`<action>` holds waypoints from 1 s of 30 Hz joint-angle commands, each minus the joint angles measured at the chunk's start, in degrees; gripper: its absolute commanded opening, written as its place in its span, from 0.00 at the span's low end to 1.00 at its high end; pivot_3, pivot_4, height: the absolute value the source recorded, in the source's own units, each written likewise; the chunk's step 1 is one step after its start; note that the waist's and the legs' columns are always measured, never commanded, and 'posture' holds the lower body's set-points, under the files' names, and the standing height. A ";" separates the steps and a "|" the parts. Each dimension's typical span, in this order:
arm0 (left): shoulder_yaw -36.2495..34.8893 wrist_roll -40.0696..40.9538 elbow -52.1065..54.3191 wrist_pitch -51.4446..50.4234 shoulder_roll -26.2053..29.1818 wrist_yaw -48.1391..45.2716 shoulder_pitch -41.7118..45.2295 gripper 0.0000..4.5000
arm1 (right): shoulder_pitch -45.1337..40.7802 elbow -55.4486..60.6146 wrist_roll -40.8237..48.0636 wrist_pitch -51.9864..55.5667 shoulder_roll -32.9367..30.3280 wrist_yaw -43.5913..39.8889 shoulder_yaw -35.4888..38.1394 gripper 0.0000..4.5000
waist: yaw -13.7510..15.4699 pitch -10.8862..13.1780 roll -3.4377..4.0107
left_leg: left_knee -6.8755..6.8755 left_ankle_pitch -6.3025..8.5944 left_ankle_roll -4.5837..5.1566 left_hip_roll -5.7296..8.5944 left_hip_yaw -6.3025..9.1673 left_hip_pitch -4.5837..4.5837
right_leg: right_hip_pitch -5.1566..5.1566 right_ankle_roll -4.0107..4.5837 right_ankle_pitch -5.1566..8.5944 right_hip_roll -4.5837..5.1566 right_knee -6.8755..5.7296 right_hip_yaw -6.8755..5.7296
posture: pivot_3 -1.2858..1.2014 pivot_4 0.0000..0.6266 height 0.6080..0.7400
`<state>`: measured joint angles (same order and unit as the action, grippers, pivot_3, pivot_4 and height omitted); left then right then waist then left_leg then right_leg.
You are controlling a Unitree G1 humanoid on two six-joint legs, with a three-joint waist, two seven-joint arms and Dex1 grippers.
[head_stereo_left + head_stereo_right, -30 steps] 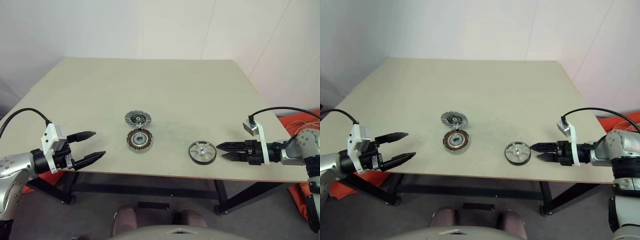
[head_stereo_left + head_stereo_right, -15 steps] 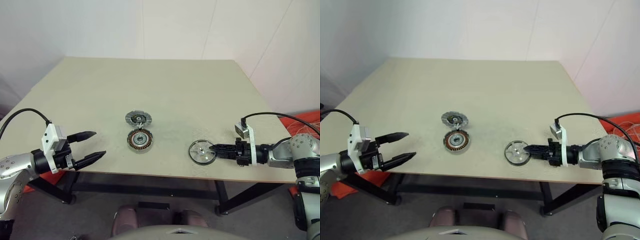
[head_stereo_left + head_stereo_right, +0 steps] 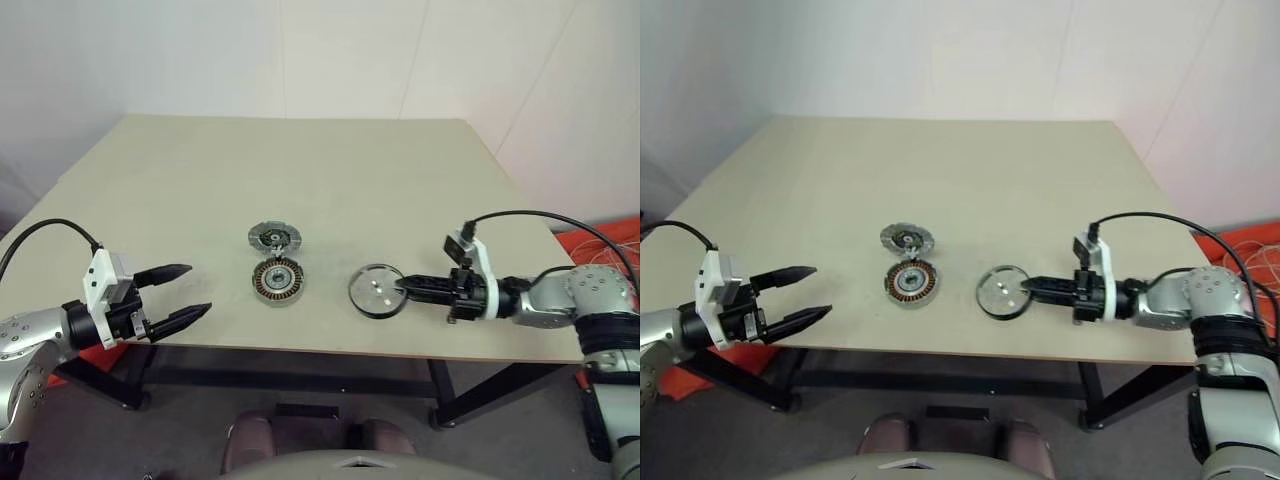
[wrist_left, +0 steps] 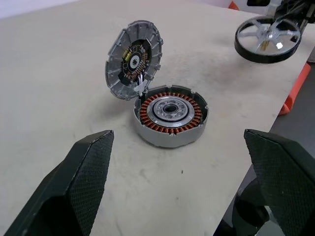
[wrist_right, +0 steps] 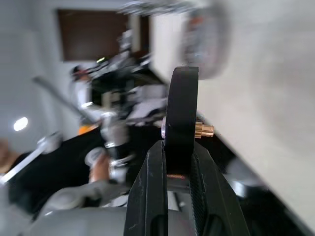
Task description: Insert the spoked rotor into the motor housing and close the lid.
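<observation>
The motor housing (image 3: 278, 280), its copper windings showing, lies open near the table's front edge. Behind it the finned grey lid (image 3: 274, 237) stands tilted, touching the housing's far rim (image 4: 171, 115); the lid's (image 4: 133, 59) inner side faces the housing. My right gripper (image 3: 400, 288) is shut on the dark rim of the spoked rotor (image 3: 376, 291) and holds it just above the table, to the right of the housing. In the right wrist view both fingers pinch the rotor's rim (image 5: 181, 113) edge-on. My left gripper (image 3: 198, 288) stands open at the front left, empty, pointing at the housing.
The beige table (image 3: 350, 170) stretches bare behind the parts. Its front edge runs just below both grippers. An orange object (image 3: 600, 240) lies on the floor past the table's right side. White walls stand behind.
My right gripper closed on the rotor's rim, lifted it and carried it left toward the housing. The left gripper stayed still.
</observation>
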<state>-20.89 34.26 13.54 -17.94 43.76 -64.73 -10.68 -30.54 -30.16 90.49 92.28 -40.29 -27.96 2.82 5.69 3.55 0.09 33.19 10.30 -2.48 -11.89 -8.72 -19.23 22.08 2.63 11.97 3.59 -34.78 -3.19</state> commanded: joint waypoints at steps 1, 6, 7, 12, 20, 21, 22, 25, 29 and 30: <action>-2.35 1.35 2.14 0.58 0.34 0.14 -0.47 1.00 | -4.21 -0.25 9.30 -1.08 3.90 8.60 2.26 0.06 | 0.04 0.00 0.00 | 0.00 0.00 0.00 0.00 0.01 -0.02 | 0.01 0.00 0.00 0.00 0.00 -0.01 | 0.52 0.00 1.00; -2.97 1.48 2.61 0.48 0.42 0.68 -1.38 1.00 | -4.09 3.92 16.32 -9.14 11.34 22.55 2.10 0.06 | 0.41 -0.02 -0.04 | -0.04 0.01 -0.02 0.01 0.07 -0.07 | 0.01 0.00 0.00 0.02 0.00 -0.02 | 0.52 0.00 1.00; -2.97 1.37 2.62 0.35 0.47 0.83 -1.43 1.00 | -3.90 4.75 17.01 -10.26 12.64 24.81 1.75 0.06 | 0.41 -0.02 -0.03 | -0.04 0.01 -0.02 0.02 0.08 -0.10 | 0.03 0.00 0.00 0.03 0.00 -0.02 | 0.52 0.00 1.00; -2.89 0.77 2.75 0.53 0.73 1.33 -1.54 1.00 | -3.82 7.23 21.83 -16.32 20.30 35.98 0.39 0.06 | -0.10 -0.03 -0.05 | -0.16 0.01 -0.07 0.02 0.09 -0.23 | 0.23 0.00 0.00 0.03 -0.04 -0.02 | 0.52 0.00 1.00; -3.64 0.87 3.28 0.41 1.10 1.67 -2.34 1.00 | -4.16 7.60 22.51 -19.70 26.94 42.52 0.51 0.06 | -0.21 -0.04 -0.08 | -0.16 0.02 -0.09 0.04 0.09 -0.56 | 0.54 0.00 -0.01 0.03 -0.09 0.01 | 0.52 0.00 1.00; -3.80 0.88 3.37 0.36 1.22 1.66 -2.54 1.00 | -4.28 7.29 22.51 -20.10 27.68 43.15 0.35 0.06 | -0.21 -0.04 -0.07 | -0.16 0.01 -0.10 0.03 0.09 -0.57 | 0.56 -0.01 -0.01 0.03 -0.10 0.01 | 0.52 0.00 1.00; -3.97 0.91 3.46 0.29 1.34 1.65 -2.73 1.00 | -4.35 6.99 22.41 -20.44 28.33 43.55 0.15 0.06 | -0.21 -0.04 -0.08 | -0.16 0.01 -0.10 0.04 0.09 -0.59 | 0.58 0.00 -0.02 0.03 -0.11 0.01 | 0.52 0.00 1.00; -4.47 0.85 3.58 0.23 1.89 1.53 -3.01 1.00 | -4.30 5.90 19.55 -19.20 29.15 42.61 -0.87 0.06 | -0.21 -0.05 -0.08 | -0.16 0.01 -0.11 0.03 0.09 -0.62 | 0.62 -0.01 -0.01 0.02 -0.12 0.01 | 0.52 0.00 1.00; -4.91 0.89 3.46 0.12 2.52 1.35 -3.14 1.00 | -4.93 3.45 16.68 -19.16 30.54 41.58 -0.53 0.06 | -0.22 -0.06 -0.11 | -0.16 0.01 -0.12 0.04 0.10 -0.62 | 0.61 -0.01 -0.02 0.02 -0.12 0.03 | 0.52 0.00 1.00; -4.96 0.89 3.47 0.08 2.57 1.34 -3.13 1.00 | -5.22 2.84 16.00 -19.13 30.93 41.38 -0.29 0.06 | -0.23 -0.06 -0.11 | -0.16 0.01 -0.12 0.04 0.10 -0.62 | 0.61 -0.01 -0.02 0.02 -0.12 0.04 | 0.52 0.00 1.00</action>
<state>-24.33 34.70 15.41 -18.06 45.28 -63.40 -14.02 -33.63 -27.49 106.85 72.99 -10.00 14.64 1.55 5.45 3.49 -0.02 33.03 10.30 -2.61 -11.85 -8.63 -19.85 22.70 2.62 11.95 3.61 -34.90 -3.15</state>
